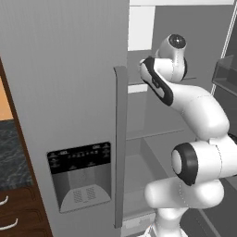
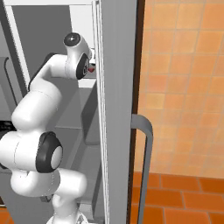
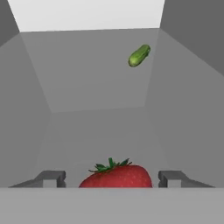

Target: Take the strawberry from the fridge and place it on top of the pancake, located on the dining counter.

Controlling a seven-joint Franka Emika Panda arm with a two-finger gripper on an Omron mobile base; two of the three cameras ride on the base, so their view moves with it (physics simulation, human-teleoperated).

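Hand view: I see the strawberry [image 3: 116, 176] between my gripper [image 3: 112, 178] fingertips, jaws parted with gaps each side, on the fridge [image 1: 65, 92] shelf; the dispenser panel [image 1: 81, 176] markings are unreadable.

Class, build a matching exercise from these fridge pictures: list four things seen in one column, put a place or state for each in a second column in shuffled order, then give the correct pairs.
Things:
1. strawberry
2. small green item
3. gripper
4. dispenser panel

Descriptions:
A. lies farther back on the fridge shelf
B. set in the closed fridge door
C. red, between the two fingertips
D. jaws apart, one on each side of the fruit

Pairs: 1-C, 2-A, 3-D, 4-B
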